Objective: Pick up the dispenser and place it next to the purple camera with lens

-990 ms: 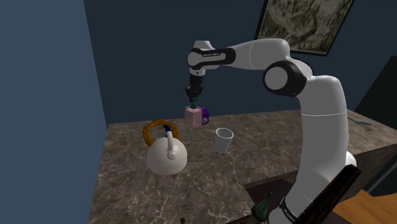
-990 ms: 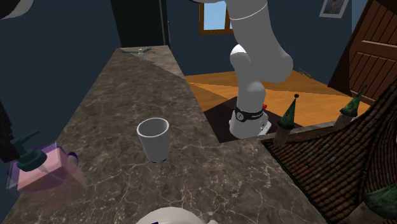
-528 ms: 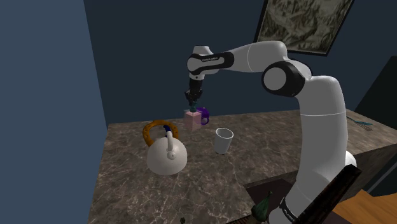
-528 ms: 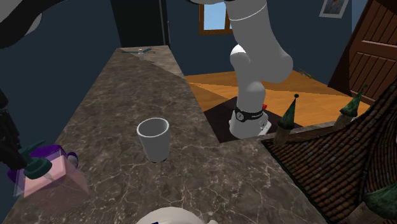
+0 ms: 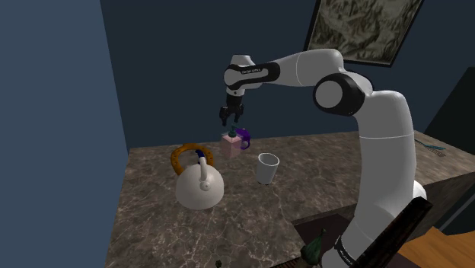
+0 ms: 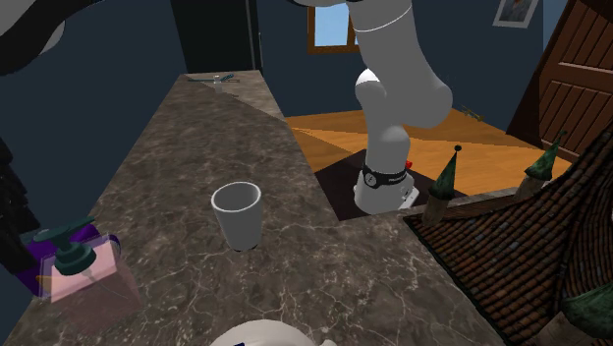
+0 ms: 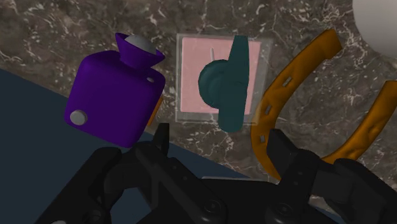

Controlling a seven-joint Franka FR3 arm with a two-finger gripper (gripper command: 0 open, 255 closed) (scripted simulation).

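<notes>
"Pink with a teal pump on top: is that the dispenser (image 7: pixel 219 83)? Where is it?"

"That's it. It stands on the dark marbled surface (image 5: pixel 152 221), just beside the purple camera (image 7: pixel 118 95). Looking down my wrist, I see it between the camera and the orange horseshoe."

"And your gripper (image 7: pixel 221 143)?"

"Spread wide, clasping nothing. In the shoulder view it hangs in the air above the dispenser, clear of the pump. My two black fingers stand apart, and the dispenser sits on the surface beyond them, touched by neither."

"Anything else nearby?"

"A white cup (image 5: pixel 266 167) stands upright on the surface, toward my stand from the camera and apart from it. In the second exterior view the cup is to the right of the dispenser and camera."
</notes>
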